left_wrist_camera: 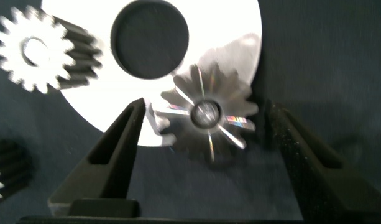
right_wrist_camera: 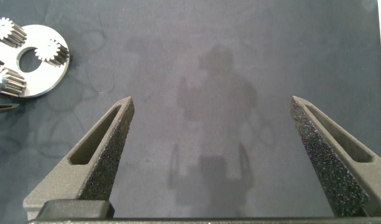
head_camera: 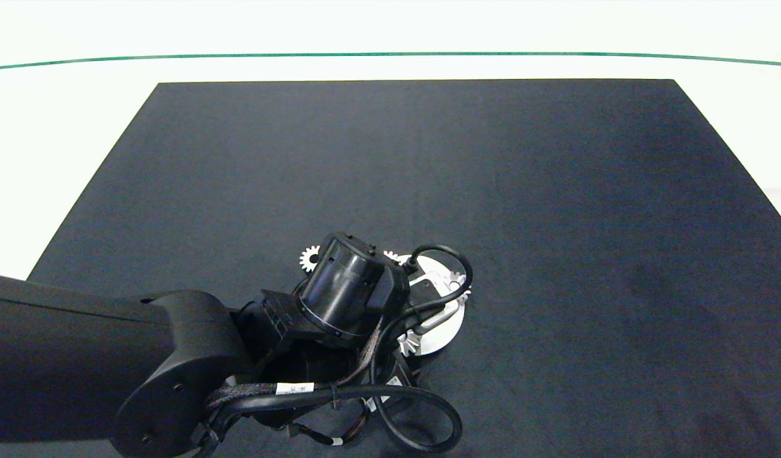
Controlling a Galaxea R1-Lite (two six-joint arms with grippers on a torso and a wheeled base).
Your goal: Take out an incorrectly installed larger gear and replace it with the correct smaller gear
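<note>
The larger gear [left_wrist_camera: 207, 114], star-like with long pointed teeth, sits at the edge of the round silver plate [left_wrist_camera: 240, 25]. My left gripper [left_wrist_camera: 206, 106] is open and straddles it, one finger on each side. One pad is close to the teeth and the other stands a little apart. In the head view the left arm's wrist [head_camera: 345, 289] hides part of this gear. A smaller gear [head_camera: 310, 257] lies loose on the mat just left of the plate [head_camera: 444, 331]. My right gripper [right_wrist_camera: 212, 102] is open over bare mat, away from the plate [right_wrist_camera: 44, 78].
Other small gears stand on the plate [left_wrist_camera: 32, 48] [head_camera: 457, 280] [head_camera: 408, 343]. The plate has a round hole [left_wrist_camera: 150, 37]. The black mat [head_camera: 555, 191] lies on a white table, with wide room behind and right of the plate.
</note>
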